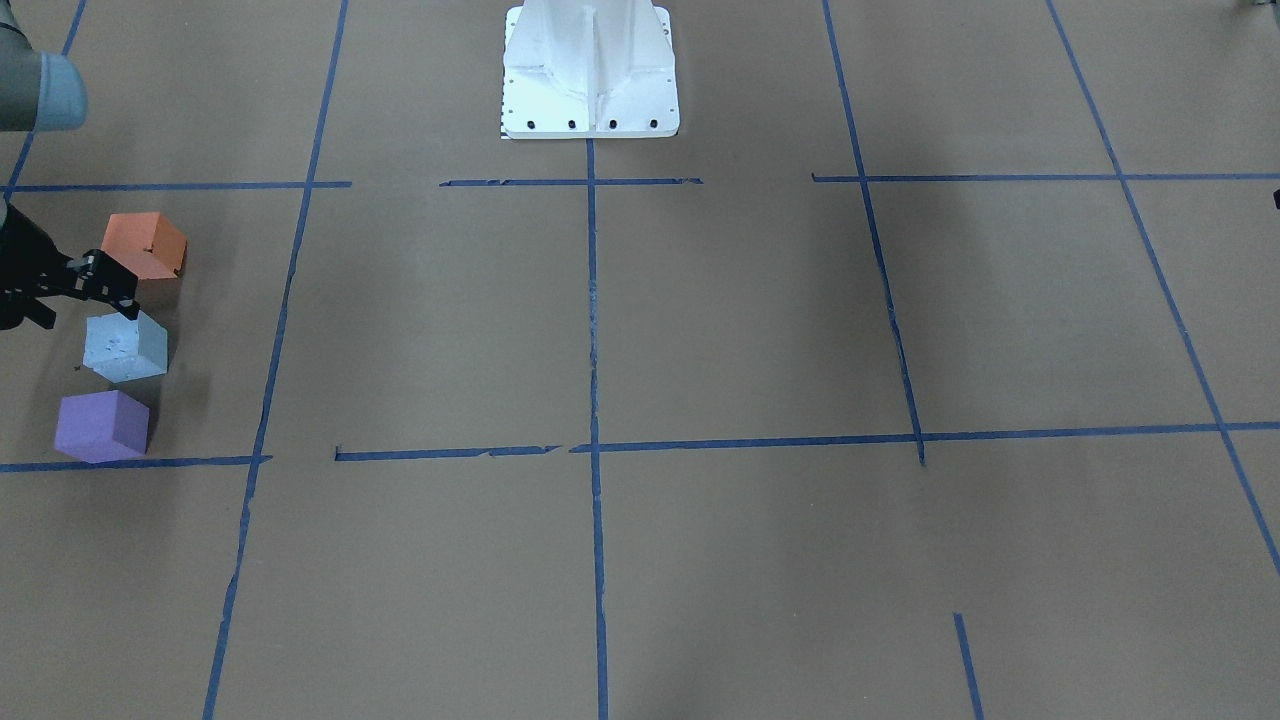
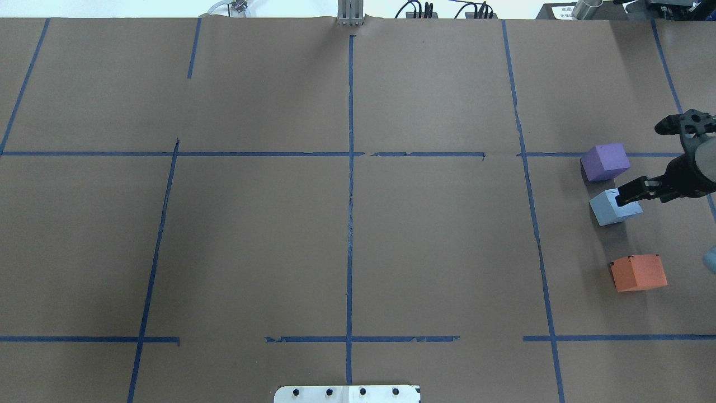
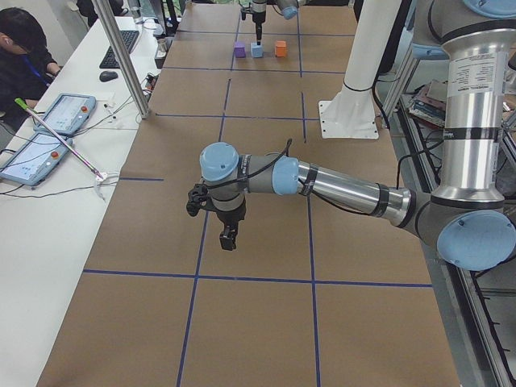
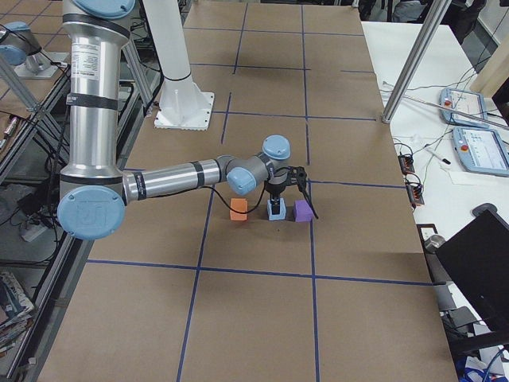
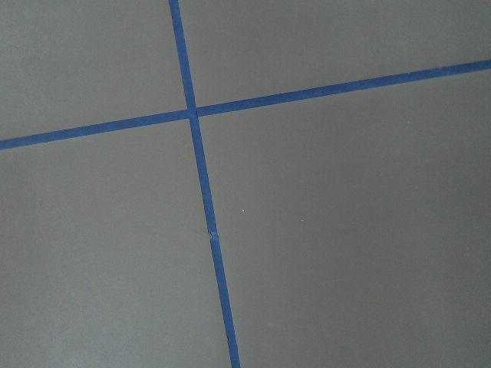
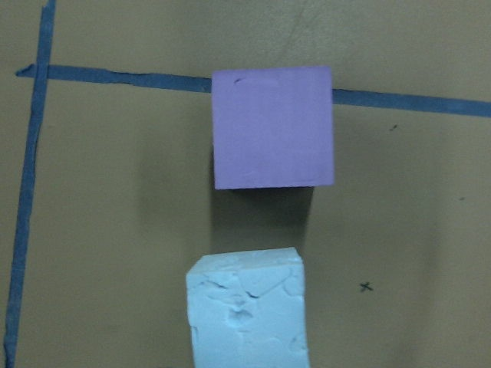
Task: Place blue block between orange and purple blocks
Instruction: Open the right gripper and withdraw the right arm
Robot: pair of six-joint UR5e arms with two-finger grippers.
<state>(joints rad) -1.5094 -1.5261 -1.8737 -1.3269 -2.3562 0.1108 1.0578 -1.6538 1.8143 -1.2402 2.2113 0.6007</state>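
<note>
Right gripper: it is hanging right over the blue block, at the right edge of the overhead view. Its fingers are a little above the top of the block, not touching it. They are not squeezing it, but I cannot tell if they are apart or together.
Blue block: it is sitting on the table in a row of three. The purple block is sitting above it in the overhead view and the orange block is sitting below it. It is sitting near the purple one with a small gap, and farther from the orange one. It is touching neither.
Right wrist view: the blue block is showing at the bottom middle, and the purple block is sitting on a tape line above it.
Left gripper: it is hanging over the bare table in the middle of the exterior left view, pointing down, well apart from the blocks. I cannot tell if it is apart or together.
Table: brown paper is covering it, and blue tape lines are making big squares on it.
White base: it is standing at the top middle of the front-facing view.
Person: someone is showing at the upper left of the exterior left view.
</note>
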